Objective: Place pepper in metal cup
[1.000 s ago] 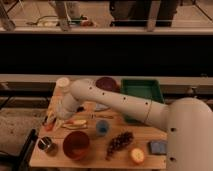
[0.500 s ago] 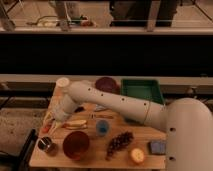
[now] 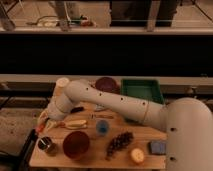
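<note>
The jaws hang by the pepper point(image 3: 39, 128), just behind the metal cup point(image 3: 46, 145).

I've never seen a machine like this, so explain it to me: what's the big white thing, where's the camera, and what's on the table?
That white shape is a robot: one arm reaching from its bulky body, ending in a gripper at the table's edge on the picture's left. A single camera looks down from beside the body. A small red-orange pepper is at the gripper; whether it is gripped I cannot tell. Near it stands the metal cup. Also there: brown bowl, blue cup, yellow fruit, apple, green tray.
</note>
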`<action>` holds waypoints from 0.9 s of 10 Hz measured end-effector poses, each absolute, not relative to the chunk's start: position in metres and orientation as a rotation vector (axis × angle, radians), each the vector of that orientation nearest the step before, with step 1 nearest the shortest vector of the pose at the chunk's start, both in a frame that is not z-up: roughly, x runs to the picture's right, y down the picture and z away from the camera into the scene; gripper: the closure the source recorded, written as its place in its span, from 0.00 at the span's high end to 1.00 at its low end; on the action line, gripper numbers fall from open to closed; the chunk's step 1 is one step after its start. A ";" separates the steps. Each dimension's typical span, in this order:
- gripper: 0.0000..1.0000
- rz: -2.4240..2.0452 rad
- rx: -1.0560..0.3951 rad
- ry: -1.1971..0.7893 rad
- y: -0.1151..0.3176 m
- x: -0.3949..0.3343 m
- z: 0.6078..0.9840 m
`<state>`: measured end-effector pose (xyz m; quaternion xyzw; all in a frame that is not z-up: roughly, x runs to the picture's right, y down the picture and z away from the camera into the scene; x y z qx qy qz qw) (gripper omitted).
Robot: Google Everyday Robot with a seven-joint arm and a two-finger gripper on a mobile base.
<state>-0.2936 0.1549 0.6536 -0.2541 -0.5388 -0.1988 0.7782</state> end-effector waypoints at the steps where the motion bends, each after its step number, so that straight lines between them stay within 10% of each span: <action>1: 0.01 -0.425 -0.542 -1.186 0.155 -0.296 0.654; 9: 0.01 -0.410 -0.533 -1.298 0.161 -0.310 0.656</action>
